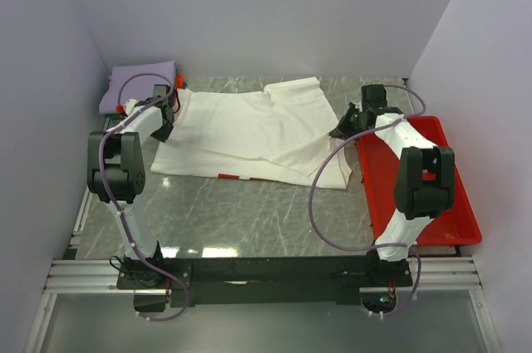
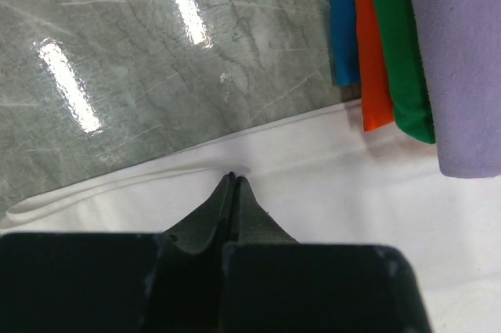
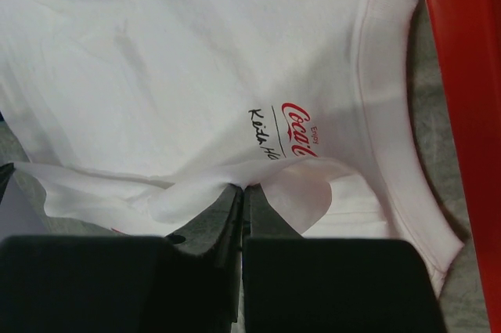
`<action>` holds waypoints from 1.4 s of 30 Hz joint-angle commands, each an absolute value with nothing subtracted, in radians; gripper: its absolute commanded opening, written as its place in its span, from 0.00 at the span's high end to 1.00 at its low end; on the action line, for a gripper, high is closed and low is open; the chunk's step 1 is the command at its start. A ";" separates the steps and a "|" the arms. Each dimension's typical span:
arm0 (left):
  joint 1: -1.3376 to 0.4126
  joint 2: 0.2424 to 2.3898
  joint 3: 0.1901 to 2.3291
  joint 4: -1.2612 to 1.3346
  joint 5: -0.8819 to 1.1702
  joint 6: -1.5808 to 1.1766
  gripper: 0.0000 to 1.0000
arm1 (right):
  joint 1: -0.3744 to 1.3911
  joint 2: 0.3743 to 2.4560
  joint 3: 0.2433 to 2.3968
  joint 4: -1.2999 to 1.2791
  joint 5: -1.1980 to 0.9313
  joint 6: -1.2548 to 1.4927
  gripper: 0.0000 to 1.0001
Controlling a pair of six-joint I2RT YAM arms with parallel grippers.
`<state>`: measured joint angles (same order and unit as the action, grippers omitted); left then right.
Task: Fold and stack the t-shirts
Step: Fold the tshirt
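Observation:
The white t-shirt (image 1: pixel 249 130) lies partly folded on the marble table, with a strip of red print showing at its near edge. My left gripper (image 1: pixel 165 125) is shut, its tips pinching the shirt's left edge (image 2: pixel 282 192). My right gripper (image 1: pixel 342 130) is shut on a raised fold of the shirt (image 3: pixel 196 192), near the small red chest logo (image 3: pixel 301 131). A folded stack with the lavender shirt (image 1: pixel 137 85) on top sits at the back left. In the left wrist view its blue (image 2: pixel 342 27), orange (image 2: pixel 372 51), green (image 2: pixel 403 51) and lavender (image 2: pixel 462 59) layers show.
A red plastic tray (image 1: pixel 453 203) lies on the right, close beside my right arm; its rim shows in the right wrist view (image 3: pixel 466 74). Walls close in the left, back and right. Bare marble table (image 1: pixel 249 216) lies in front of the shirt.

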<state>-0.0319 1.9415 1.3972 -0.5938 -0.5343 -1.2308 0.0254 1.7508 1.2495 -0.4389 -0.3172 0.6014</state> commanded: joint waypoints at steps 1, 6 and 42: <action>-0.025 1.933 1.424 -0.574 -0.531 -1.216 0.99 | 0.018 1.761 1.307 -0.437 -0.325 0.601 1.00; -0.021 1.928 1.416 -0.569 -0.525 -1.218 0.99 | 0.025 1.767 1.344 -0.452 -0.319 0.600 1.00; -0.055 1.578 0.944 -0.226 -0.322 -1.180 0.31 | 0.219 1.624 1.052 -0.325 -0.120 0.633 0.51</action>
